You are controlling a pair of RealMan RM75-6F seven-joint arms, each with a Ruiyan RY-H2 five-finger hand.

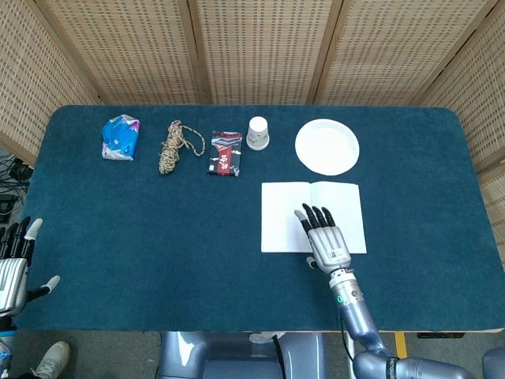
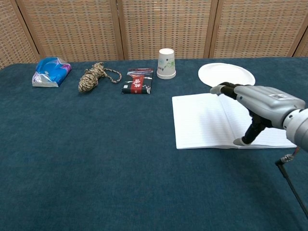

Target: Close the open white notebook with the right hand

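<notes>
Open white lined-paper notebook seen flat on blue cloth table, pages up, right of centre. Right hand held over spine area, fingers extended and spread, nothing gripped; thumb tip seen at near page edge in chest view. Left hand at table's 8 o'clock corner, fingers apart, empty.

At notebook's 12 o'clock: one white paper plate. At 11 o'clock: one white paper cup. At 10 o'clock: one dark red-banded packet, one coiled tan rope, one blue plastic packet.
</notes>
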